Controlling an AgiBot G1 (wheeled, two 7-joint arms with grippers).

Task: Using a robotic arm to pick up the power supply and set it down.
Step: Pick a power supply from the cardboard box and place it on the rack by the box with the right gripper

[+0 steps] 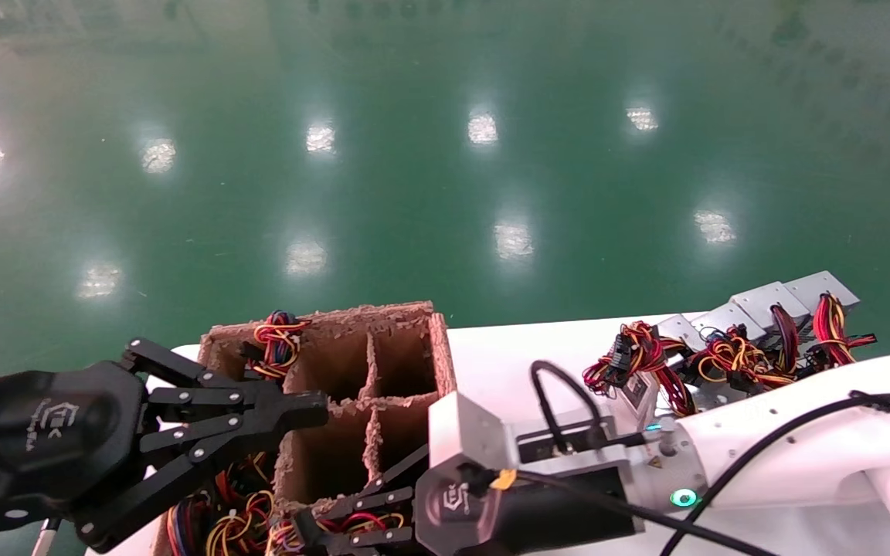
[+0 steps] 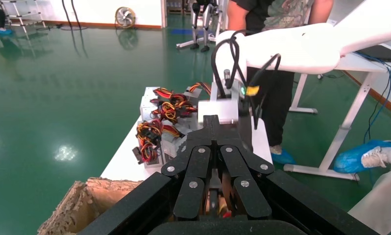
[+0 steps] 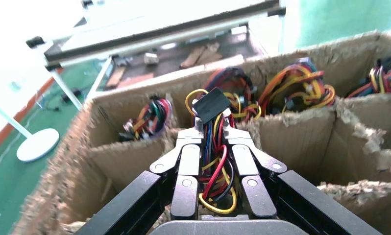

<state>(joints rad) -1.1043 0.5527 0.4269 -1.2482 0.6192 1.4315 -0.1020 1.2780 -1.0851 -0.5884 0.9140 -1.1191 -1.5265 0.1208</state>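
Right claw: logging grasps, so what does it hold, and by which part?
The right claw grips a wire bundle in the cardboard box.

Cardboard dividers [image 3: 301,127] wall narrow cells; wire bundles [image 3: 291,90] clog several; far cells [image 1: 406,359] open

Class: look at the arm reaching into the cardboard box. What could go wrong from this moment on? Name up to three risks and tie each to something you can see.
1. The right gripper seems shut on a wire bundle, not a metal case, so the wires could slip or strain on lifting.
2. Neighbouring wires lie close by and may snag.
3. The cardboard dividers look torn and soft; a dragged unit might catch on them.

The left gripper hovers above the box.
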